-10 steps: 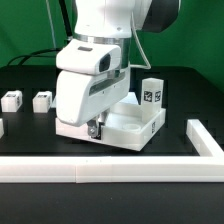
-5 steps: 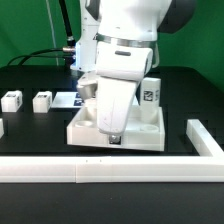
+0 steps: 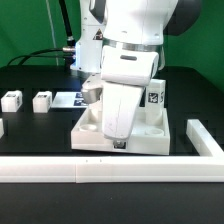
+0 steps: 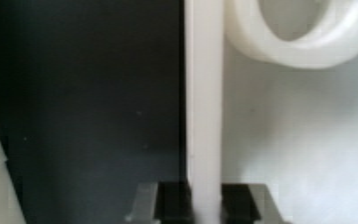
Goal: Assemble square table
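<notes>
The square table (image 3: 152,138) lies as a slab, rim up, in the lower middle of the exterior view, a little toward that view's right, on the black work surface (image 3: 40,135). Its near rim (image 4: 201,90) is nipped by the claw (image 3: 120,144), which comes down from the big white arm (image 3: 128,60) that hides much of the slab. The wrist view shows this plainly: the thin white wall runs straight between the two dark fingers (image 4: 160,203), pressed together on it, with one round corner socket (image 4: 309,30) beside the wall.

One upright leg (image 3: 153,95), tag facing us, stands at the slab's far corner on the exterior view's right. It looks seated in a socket there, though I cannot tell how firmly.

Two loose legs (image 3: 12,100) wait at the middle left of the exterior view, well apart from the slab, with a sliver of another white piece at the left edge. The marker board (image 3: 66,99) lies just to the right of them. The white rail (image 3: 100,170) crosses the lower frame, close in front of the slab.

By my reckoning it is halfway: two legs placed, two to go, and this grip looks meant for shifting the slab.
</notes>
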Robot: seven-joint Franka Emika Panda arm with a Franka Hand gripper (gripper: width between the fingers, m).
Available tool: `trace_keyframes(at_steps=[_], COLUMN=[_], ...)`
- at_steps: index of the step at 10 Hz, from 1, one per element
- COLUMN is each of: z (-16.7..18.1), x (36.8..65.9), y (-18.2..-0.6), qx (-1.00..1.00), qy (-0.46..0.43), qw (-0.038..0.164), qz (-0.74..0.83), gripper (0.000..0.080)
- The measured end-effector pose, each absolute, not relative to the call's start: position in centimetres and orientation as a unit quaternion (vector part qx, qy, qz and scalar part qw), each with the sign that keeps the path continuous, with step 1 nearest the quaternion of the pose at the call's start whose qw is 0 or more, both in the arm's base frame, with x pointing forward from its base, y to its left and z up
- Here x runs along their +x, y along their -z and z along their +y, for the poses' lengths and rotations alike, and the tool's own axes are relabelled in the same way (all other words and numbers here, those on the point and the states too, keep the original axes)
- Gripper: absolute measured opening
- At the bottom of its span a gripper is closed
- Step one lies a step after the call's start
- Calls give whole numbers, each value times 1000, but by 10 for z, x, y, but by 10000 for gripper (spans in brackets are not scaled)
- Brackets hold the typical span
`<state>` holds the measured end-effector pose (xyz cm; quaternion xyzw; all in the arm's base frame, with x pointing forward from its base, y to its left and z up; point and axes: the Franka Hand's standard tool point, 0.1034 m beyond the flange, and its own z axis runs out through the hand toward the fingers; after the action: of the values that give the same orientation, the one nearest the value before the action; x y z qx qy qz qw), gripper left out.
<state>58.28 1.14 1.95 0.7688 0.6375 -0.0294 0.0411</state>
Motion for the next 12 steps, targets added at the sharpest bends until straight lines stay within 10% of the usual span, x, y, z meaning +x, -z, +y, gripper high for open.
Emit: trace_keyframes(at_steps=[12], z=[52], x=[619], y=[-20], qx=[732], qy=[36], qw=[28], qz=[679], gripper=[58])
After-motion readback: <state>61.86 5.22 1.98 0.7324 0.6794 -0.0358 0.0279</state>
